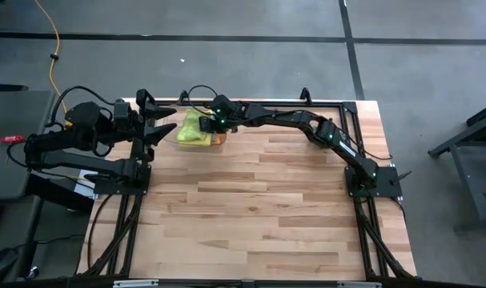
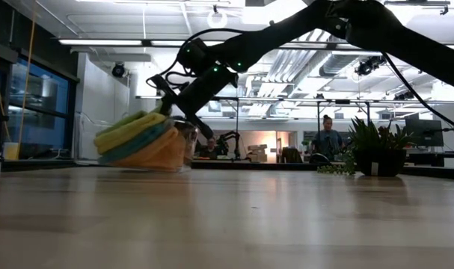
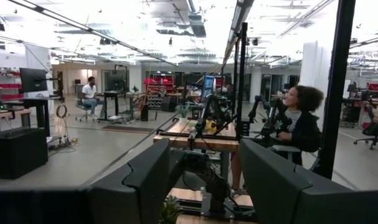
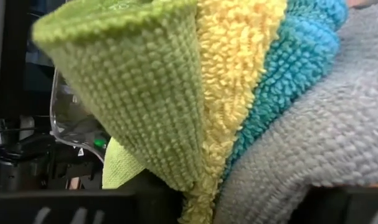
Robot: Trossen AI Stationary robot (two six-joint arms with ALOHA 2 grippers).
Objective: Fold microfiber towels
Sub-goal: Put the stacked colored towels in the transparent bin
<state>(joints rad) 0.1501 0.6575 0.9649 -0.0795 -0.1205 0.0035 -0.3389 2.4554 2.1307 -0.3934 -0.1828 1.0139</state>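
- High view: we see the right gripper (image 1: 213, 125) reached across to the upper middle of the frame, at the far edge of the wooden table (image 1: 267, 208). It sits right at a pile of microfiber towels (image 1: 196, 130), lime green on top with an orange corner showing at the pile's right. We cannot tell from above how its jaws stand. The left gripper (image 1: 164, 128) waits at the upper left, just left of the pile, its two fingers spread apart with nothing between them.
- Low view: the towels (image 2: 140, 140) lie stacked at the left of the frame in a clear plastic tray, lime green and yellow uppermost, teal under them, orange at the bottom. The right gripper (image 2: 183, 127) comes down from the upper right onto the stack's right end. Whether it pinches the cloth we cannot tell here. A potted plant (image 2: 376, 149) stands at the right, and a person (image 2: 327, 140) stands in the room behind.
- Left wrist view: the left gripper's fingers (image 3: 145, 180) fill the bottom of the frame, held apart and empty. A seated person (image 3: 297, 124) is at the right, another (image 3: 89, 93) far off at the left.
- Right wrist view: the folded edges of the towels (image 4: 238, 112) fill the frame, green, yellow, teal and grey from left to right. A clear plastic tray (image 4: 73, 124) shows at the left behind them. The fingers show dark along the bottom edge, partly open with cloth between them.
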